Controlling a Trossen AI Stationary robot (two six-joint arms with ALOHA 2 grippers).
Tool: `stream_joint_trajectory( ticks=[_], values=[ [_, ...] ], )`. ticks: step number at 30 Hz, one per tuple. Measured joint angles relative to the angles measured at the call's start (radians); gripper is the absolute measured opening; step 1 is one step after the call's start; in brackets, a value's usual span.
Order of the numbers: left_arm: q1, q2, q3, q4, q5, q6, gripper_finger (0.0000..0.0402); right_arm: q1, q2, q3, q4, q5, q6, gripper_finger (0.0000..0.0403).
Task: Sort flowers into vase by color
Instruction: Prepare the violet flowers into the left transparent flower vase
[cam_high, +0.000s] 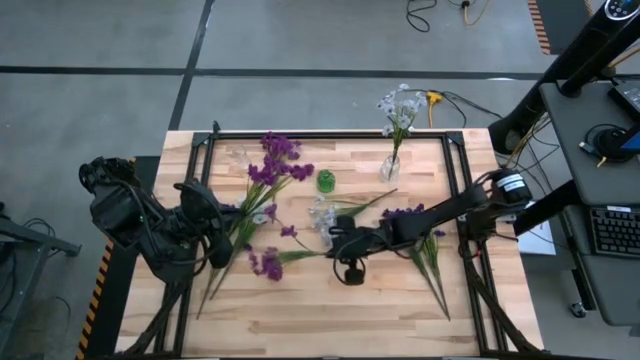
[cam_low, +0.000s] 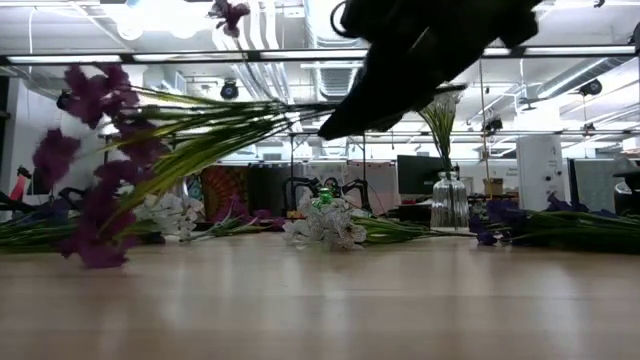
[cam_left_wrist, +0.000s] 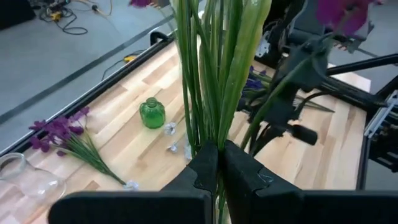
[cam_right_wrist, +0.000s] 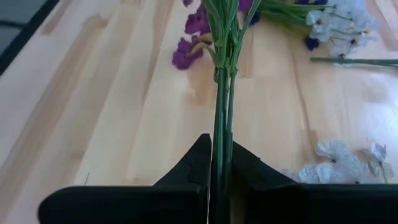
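While both dark arms reach in over the wooden bench (cam_high: 300, 320), each hand is shut on stems. The left hand (cam_left_wrist: 217, 163) grips a bunch of long green stems, and those purple flowers (cam_high: 275, 160) lean up from it toward the back of the bench. The right hand (cam_right_wrist: 217, 163) pinches one purple sprig (cam_high: 268, 263) by its thin stem, near the middle of the bench. That sprig lies low over the wood.

I count two clear glass vases. One vase (cam_high: 390, 167) stands at the back and holds white flowers (cam_high: 400, 103) on green stems. The other vase (cam_left_wrist: 28, 180) lies on its side by the back left edge; I cannot tell if anything is in it. One small round green bottle (cam_high: 326, 181) stands between them.

More flowers lie flat on the bench. A white bunch (cam_high: 322, 213) is in the middle, beside the right hand. A dark blue bunch (cam_high: 405, 213) with long grassy leaves lies under the right arm. One small purple bloom (cam_high: 288, 231) sits near the white bunch.
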Motion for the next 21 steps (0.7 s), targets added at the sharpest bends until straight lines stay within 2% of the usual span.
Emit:
stream_joint_trajectory(
  ticks=[15,21],
  values=[
    [0.000,-0.015,-0.002,-0.001,0.031,0.024,0.0000,0.080,-0.249,0.000,-0.347,0.024,0.000,0.0015],
    [0.000,-0.013,-0.017,0.001,0.032,0.021,0.0000,0.104,-0.304,-0.002,-0.420,0.125,0.024,0.0015]
  ],
)
